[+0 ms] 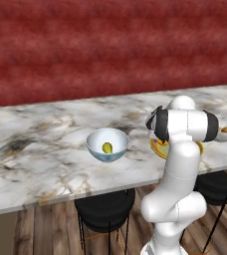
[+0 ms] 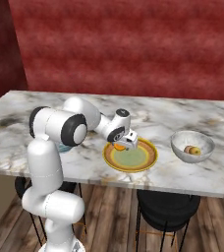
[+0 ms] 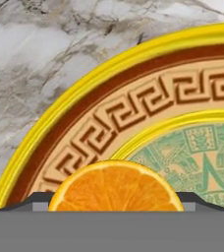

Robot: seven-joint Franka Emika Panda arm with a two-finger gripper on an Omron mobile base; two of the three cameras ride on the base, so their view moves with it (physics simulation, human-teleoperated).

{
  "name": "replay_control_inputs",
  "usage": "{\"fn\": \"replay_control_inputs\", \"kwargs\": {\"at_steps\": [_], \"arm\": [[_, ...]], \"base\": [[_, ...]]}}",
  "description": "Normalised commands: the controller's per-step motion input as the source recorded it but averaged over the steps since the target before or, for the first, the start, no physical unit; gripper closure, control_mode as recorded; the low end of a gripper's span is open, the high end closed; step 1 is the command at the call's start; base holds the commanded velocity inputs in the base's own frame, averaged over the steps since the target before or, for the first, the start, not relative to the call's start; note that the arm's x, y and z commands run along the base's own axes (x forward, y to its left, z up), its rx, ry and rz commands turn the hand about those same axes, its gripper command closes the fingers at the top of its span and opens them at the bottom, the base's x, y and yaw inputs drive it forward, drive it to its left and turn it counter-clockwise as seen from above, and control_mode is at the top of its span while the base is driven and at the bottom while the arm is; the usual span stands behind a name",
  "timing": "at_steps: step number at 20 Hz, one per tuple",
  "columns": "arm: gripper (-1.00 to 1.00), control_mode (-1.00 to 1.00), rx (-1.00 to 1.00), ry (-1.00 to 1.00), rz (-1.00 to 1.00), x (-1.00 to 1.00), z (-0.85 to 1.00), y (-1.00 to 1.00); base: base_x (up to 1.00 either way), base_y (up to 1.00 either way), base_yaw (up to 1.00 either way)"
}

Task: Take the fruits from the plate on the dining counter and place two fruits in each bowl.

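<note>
Gripper [image 2: 122, 146] lowered over the orange fruit [image 3: 116, 186] on the plate [image 2: 146, 160], fingers flanking it (contact cannot be told), the last fruit's pick-up seemingly in hand; next, closing firmly, then carrying to the blue-sided bowl [image 1: 107, 144].

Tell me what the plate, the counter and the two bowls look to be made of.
Plate: likely glazed ceramic, with a glossy yellow rim and printed key-pattern band.
Counter: polished marble or a marble-look slab, white-grey with dark veins.
Blue-white bowl: probably glazed ceramic, smooth and shiny.
Speckled bowl: looks like stoneware, matte grey-white flecks.
</note>
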Motion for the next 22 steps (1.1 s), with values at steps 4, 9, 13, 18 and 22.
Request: {"fn": "replay_control_inputs", "kwargs": {"at_steps": [4,9,13,18,22], "arm": [[1.00,-1.00,0.00,0.00,0.00,-0.08,0.22,0.01],[1.00,-1.00,0.00,0.04,0.00,-0.43,0.88,0.07],[1.00,-1.00,0.00,0.07,0.00,-0.68,1.00,0.46],[1.00,-1.00,0.00,0.12,0.01,-0.34,0.85,0.95],[1.00,-1.00,0.00,0.14,0.09,-0.10,0.61,1.00]], "base": [[0.00,0.00,0.00],[0.00,0.00,0.00],[0.00,0.00,0.00],[0.00,0.00,0.00],[0.00,0.00,0.00]]}}
